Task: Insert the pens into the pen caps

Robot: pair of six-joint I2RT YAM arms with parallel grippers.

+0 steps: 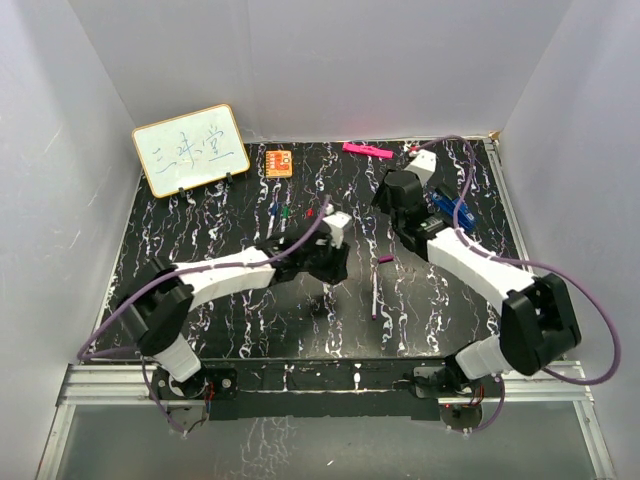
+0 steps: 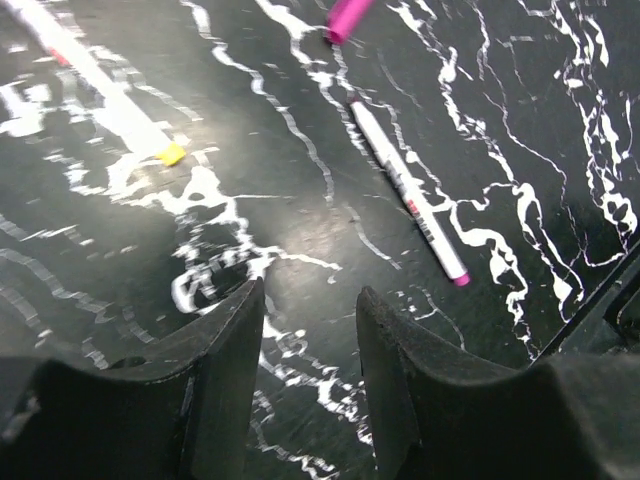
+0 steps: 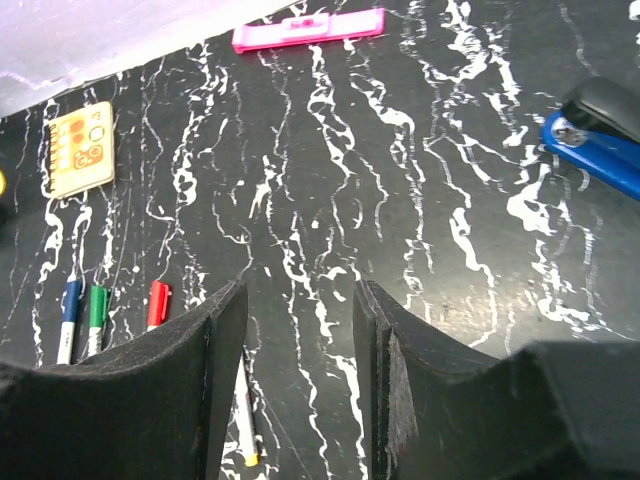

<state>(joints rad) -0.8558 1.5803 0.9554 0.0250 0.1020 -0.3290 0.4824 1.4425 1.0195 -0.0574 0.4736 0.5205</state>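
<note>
A white pen with a magenta tip (image 2: 410,195) lies on the black marbled table (image 2: 300,120), right of and beyond my left gripper (image 2: 310,300), which is open and empty. A magenta cap (image 2: 345,18) lies just past the pen's far end. A pen with a yellow tip (image 2: 100,90) lies at the upper left. In the top view that magenta-tipped pen (image 1: 375,292) is right of the left gripper (image 1: 326,283). My right gripper (image 3: 298,290) is open and empty above the table. Blue (image 3: 70,312), green (image 3: 96,312) and red (image 3: 158,303) capped pens lie to its left. The yellow-tipped pen (image 3: 245,420) shows beside its left finger.
A pink bar (image 3: 310,27) lies at the back, with an orange square block (image 3: 82,148) to its left. A blue and black stapler (image 3: 600,140) sits right of the right gripper. A small whiteboard (image 1: 190,148) stands at the back left. White walls enclose the table.
</note>
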